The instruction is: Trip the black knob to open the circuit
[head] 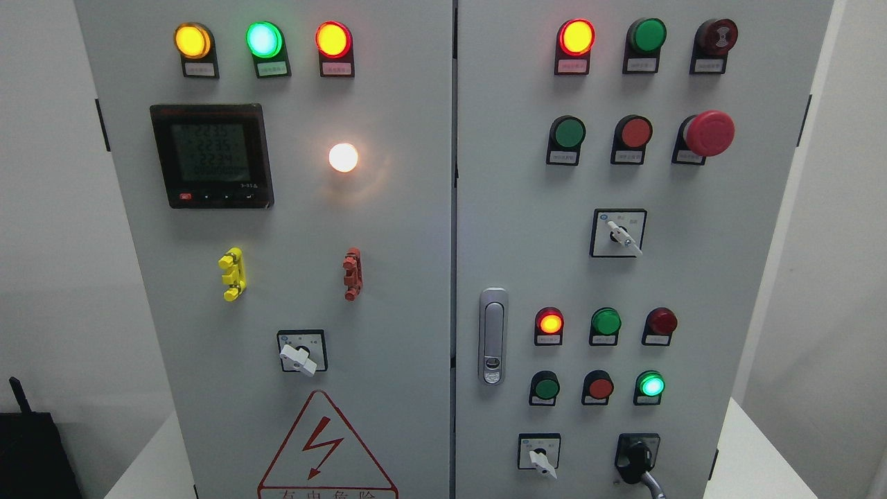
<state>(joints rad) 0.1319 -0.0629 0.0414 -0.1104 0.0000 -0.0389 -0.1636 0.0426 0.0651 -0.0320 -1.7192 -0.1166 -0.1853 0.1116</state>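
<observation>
The black knob (635, 459) sits at the bottom right of the grey cabinet's right door (748, 277), on a small square black plate. A grey lever tip runs from it down and to the right, toward the picture's bottom edge. Neither of my hands nor either arm shows anywhere in the head view.
Three white-handled rotary switches (299, 358) (624, 238) (542, 461) point down-right. A red mushroom button (708, 133) juts out at upper right, and a silver door latch (493, 336) is at centre. Indicator lamps glow on both doors. A dark box (31, 454) stands at lower left.
</observation>
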